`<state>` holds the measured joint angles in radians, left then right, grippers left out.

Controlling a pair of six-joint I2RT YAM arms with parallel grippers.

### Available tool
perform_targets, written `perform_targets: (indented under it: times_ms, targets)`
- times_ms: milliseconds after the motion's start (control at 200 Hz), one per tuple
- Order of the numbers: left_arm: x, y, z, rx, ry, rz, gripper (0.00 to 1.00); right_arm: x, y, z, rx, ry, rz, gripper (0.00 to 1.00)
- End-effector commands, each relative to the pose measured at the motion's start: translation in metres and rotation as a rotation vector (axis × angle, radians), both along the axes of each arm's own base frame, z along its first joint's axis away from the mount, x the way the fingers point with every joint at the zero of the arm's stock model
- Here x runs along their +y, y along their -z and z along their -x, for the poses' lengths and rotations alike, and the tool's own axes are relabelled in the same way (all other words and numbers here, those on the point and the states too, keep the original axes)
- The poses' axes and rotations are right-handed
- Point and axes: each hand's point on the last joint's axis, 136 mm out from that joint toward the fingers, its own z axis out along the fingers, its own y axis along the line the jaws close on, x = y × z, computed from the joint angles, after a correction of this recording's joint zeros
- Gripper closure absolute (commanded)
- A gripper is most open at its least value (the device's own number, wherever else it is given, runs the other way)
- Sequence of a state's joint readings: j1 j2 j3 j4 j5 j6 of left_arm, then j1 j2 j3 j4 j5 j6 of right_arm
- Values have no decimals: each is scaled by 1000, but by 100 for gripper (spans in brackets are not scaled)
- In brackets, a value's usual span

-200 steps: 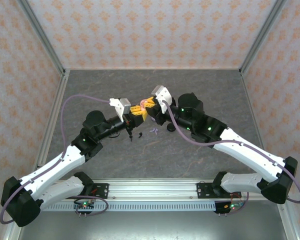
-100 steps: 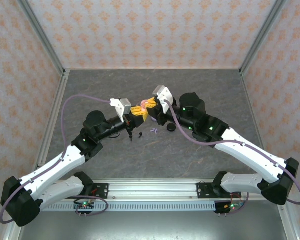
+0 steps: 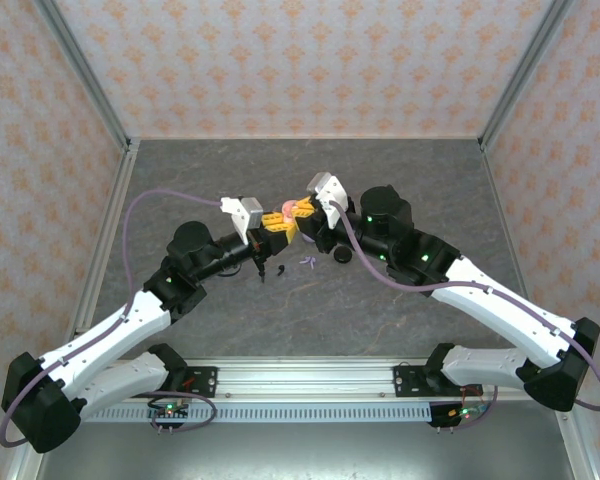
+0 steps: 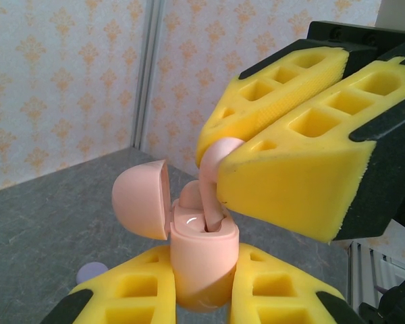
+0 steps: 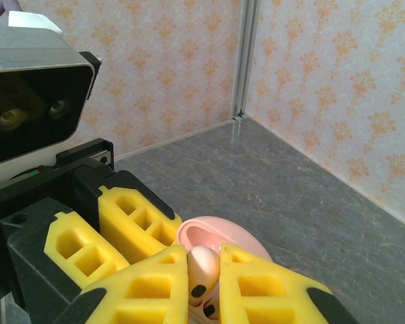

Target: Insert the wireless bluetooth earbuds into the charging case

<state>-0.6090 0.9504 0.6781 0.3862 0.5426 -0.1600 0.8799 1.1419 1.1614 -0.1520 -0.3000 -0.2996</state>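
Directly above the pink case, which the left jaws clamp upright with its lid open, the right jaws clamp the pink earbud, stem pointing down into the case's socket, tip seemingly touching inside.

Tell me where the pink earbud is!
Look at the grey table's middle, where both arms meet. The left gripper holds an open pink charging case; the right gripper pinches the pink earbud at its mouth. Unlike the lilac earbuds loose on the table, it's held up.
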Motion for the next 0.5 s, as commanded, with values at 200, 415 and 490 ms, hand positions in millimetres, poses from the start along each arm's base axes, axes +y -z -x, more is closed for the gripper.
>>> perform_targets:
  times_ms: [200, 415, 490]
  targets:
    - [4, -32, -2, -73, -34, 58, 100, -8, -2, 6, 24, -9, 15, 87]
    - [4, -30, -2, -72, -30, 55, 100, -6, -2, 5, 36, -9, 28, 87]
    - [3, -30, -3, -72, -30, 55, 100, -5, 0, 4, 40, -11, 35, 86]
